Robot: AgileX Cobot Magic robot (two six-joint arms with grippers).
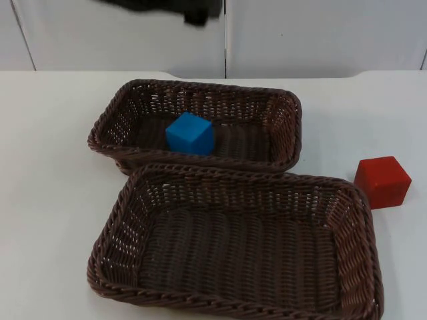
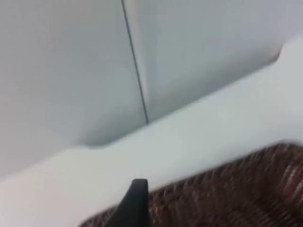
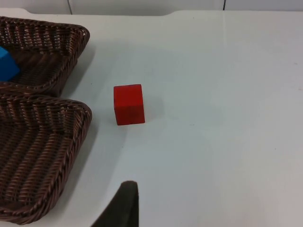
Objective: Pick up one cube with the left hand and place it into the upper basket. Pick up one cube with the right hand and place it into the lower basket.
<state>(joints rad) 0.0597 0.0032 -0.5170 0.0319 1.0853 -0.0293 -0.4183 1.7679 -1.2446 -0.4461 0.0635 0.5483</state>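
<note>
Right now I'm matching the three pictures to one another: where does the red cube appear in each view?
Top view: the red cube sits on the white table, right of the lower basket.
Left wrist view: not in it; basket weave, table and wall.
Right wrist view: red cube on the table, apart from both baskets.
Shared landmark: the blue cube in the upper basket.

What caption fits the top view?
Blue cube lies in upper basket; red cube sits on table beside lower basket.
</note>
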